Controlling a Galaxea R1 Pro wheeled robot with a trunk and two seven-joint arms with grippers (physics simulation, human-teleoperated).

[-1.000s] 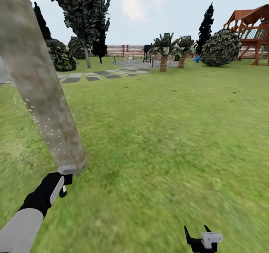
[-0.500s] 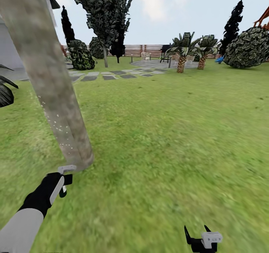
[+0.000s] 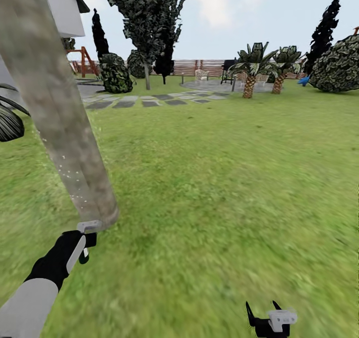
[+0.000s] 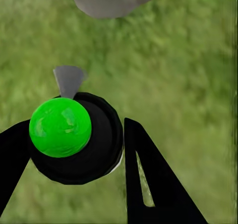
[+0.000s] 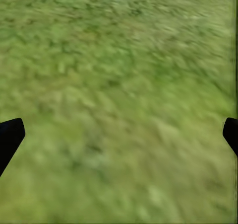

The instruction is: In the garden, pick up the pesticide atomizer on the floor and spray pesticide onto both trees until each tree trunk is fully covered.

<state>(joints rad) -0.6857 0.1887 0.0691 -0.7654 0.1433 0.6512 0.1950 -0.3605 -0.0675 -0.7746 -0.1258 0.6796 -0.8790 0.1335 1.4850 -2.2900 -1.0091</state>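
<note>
In the head view, the left gripper (image 3: 82, 240) grips the pesticide atomizer (image 3: 89, 226), which is just beside the foot of the tree trunk (image 3: 55, 108) on the grass lawn (image 3: 224, 178). The right gripper (image 3: 264, 312) hangs low with its fingers spread.

In the left wrist view, the black fingers (image 4: 148, 179) clamp the atomizer (image 4: 74, 139).

In the right wrist view, the fingertips (image 5: 10, 137) stand wide apart above grass.

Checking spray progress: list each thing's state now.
Atomizer: held in left end effector, nozzle by the trunk's base.
Trunk: upright, white droplets speckling its lower part.
Right end effector: open, empty, over grass.
</note>
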